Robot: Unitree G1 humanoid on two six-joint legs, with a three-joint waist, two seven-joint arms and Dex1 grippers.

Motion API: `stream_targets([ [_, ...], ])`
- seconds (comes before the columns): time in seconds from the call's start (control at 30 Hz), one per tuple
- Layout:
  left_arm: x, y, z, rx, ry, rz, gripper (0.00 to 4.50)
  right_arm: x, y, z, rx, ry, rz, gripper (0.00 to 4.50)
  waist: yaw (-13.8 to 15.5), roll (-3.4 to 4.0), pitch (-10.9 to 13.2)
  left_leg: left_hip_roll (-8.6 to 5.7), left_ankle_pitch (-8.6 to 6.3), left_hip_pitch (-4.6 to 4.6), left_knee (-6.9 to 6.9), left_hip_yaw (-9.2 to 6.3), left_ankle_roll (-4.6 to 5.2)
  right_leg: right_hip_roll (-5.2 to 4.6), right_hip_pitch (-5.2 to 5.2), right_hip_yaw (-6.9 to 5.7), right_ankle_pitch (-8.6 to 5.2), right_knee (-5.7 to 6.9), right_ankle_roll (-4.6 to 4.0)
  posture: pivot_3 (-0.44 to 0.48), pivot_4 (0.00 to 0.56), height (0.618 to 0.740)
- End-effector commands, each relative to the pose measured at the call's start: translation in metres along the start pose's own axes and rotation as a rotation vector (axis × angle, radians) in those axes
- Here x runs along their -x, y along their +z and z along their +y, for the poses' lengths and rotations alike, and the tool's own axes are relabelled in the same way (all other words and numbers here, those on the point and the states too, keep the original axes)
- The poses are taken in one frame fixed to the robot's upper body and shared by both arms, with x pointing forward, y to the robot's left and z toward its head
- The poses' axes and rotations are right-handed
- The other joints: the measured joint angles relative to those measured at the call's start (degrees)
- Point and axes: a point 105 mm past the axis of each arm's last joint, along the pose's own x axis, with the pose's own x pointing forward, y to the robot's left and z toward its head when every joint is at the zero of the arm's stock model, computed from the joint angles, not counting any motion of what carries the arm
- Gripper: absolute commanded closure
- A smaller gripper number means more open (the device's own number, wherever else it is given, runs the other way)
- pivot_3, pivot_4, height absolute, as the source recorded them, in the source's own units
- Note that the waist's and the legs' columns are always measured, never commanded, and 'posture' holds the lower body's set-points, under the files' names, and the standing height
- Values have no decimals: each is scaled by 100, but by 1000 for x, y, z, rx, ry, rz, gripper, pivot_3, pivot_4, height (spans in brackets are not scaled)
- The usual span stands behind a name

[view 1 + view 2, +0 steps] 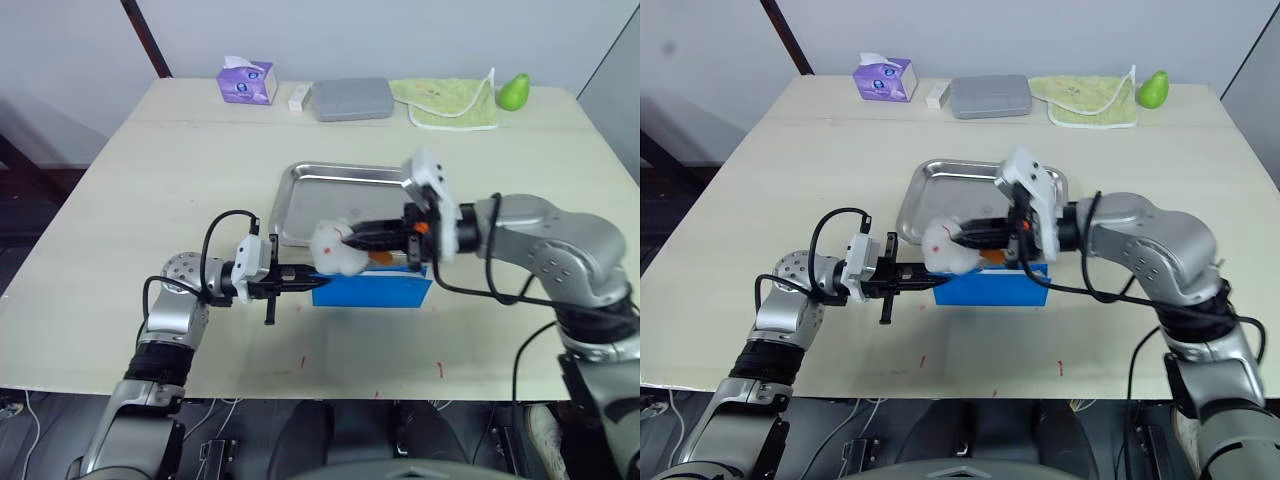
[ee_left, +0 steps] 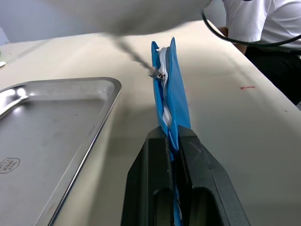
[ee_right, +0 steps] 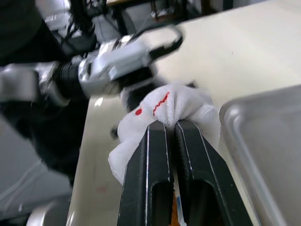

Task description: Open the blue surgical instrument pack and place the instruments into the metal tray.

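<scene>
Blue pack (image 1: 372,289) (flat, claw-pinched) beside steel tray (image 1: 300,195)

— What's sitting along the top edge of the frame?
— A purple tissue box (image 1: 246,81) at upper left, a small white block (image 1: 298,97), a grey case (image 1: 352,99), a white-edged cloth (image 1: 447,103), and a green pear (image 1: 514,92) lying at upper right.

It looks like a robot test room: a plain wooden table (image 1: 180,180) with cables hanging below and bare grey walls.
</scene>
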Motion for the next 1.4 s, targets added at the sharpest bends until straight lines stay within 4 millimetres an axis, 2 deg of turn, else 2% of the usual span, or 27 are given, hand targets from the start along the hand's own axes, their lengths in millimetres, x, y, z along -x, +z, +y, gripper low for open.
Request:
stream_targets([
  [0.03,-1,0,2,-1,7,3,4500,13,-3,29,52,94,34,4372,-12,0,0,1,0,0,0,-2,0,0,1,-2,0,-1,0,0,150,740],
  [0.17,-3,1,2,5,8,-1,4500,13,-32,35,59,95,173,4372,-23,0,0,1,0,4,0,-4,0,4,2,-1,0,2,0,0,150,740],
  [0.3,-2,2,1,4,0,2,4500,6,-61,26,75,38,269,4372,-22,0,0,0,0,3,0,-3,0,3,2,-1,0,0,0,0,150,740],
  [0.4,-1,2,0,2,-7,7,4500,0,-67,24,73,38,273,4372,-23,0,0,0,0,3,0,-4,0,4,2,-3,0,-1,0,0,150,740],
  [0.47,0,1,-1,2,-11,9,4500,-4,-70,23,73,40,271,3780,-22,0,0,0,0,3,1,-3,0,4,2,-2,0,-1,0,0,150,740],
  [0.5,0,1,-1,2,-11,9,4500,-6,-71,22,74,42,270,3344,-22,0,0,0,0,3,0,-4,0,4,2,-2,0,-1,0,0,150,740],
  [0.53,0,2,-1,3,-12,8,4500,-7,-72,23,73,55,270,2698,-22,0,0,0,0,3,0,-5,0,4,2,-2,0,-1,0,0,150,740],
  [0.6,0,2,-1,3,-13,7,4500,-8,-73,26,78,79,261,2187,-22,-1,0,1,0,3,0,-5,0,4,2,-2,0,-1,0,0,150,740],
  [0.67,0,2,-1,3,-15,8,4500,-7,-71,26,99,84,246,1032,-21,0,0,0,0,3,0,-5,0,4,2,-2,0,-1,0,0,150,740],
  [0.7,0,2,-2,1,-18,7,4500,-5,-68,27,110,90,232,697,-21,-1,0,1,0,3,1,-6,0,4,2,-3,0,-1,0,0,150,740],
  [0.73,1,3,-2,0,-20,7,4500,-1,-61,28,120,85,191,151,-21,-1,0,0,0,3,1,-5,0,4,2,-3,0,-1,0,0,150,740],
  [0.87,3,3,-5,-9,-31,5,4500,25,-42,35,131,42,78,66,-12,-1,0,0,0,1,1,-6,0,3,2,-3,0,-2,0,0,150,740],
  [1.0,4,3,-7,-18,-37,2,4500,56,-33,17,192,-249,-61,66,-10,-2,-1,2,0,3,-2,-14,0,6,7,-10,0,-6,-1,0,150,740],
  [1.13,4,3,-8,-19,-41,-4,4500,66,-52,15,82,-251,-50,66,-21,-2,-1,1,0,7,-1,-6,0,6,7,-3,0,-3,0,0,150,740],
  [1.2,4,3,-8,-19,-43,-6,4500,68,-61,7,61,-284,-53,66,-19,-2,-1,2,0,7,-1,-7,0,8,7,-3,0,-3,-1,0,150,740],
  [1.4,5,4,-7,-19,-45,-8,4500,63,-87,-8,23,-270,-72,66,-20,-2,-1,1,0,8,-1,-3,0,8,8,-1,0,-3,-1,0,150,740],
])
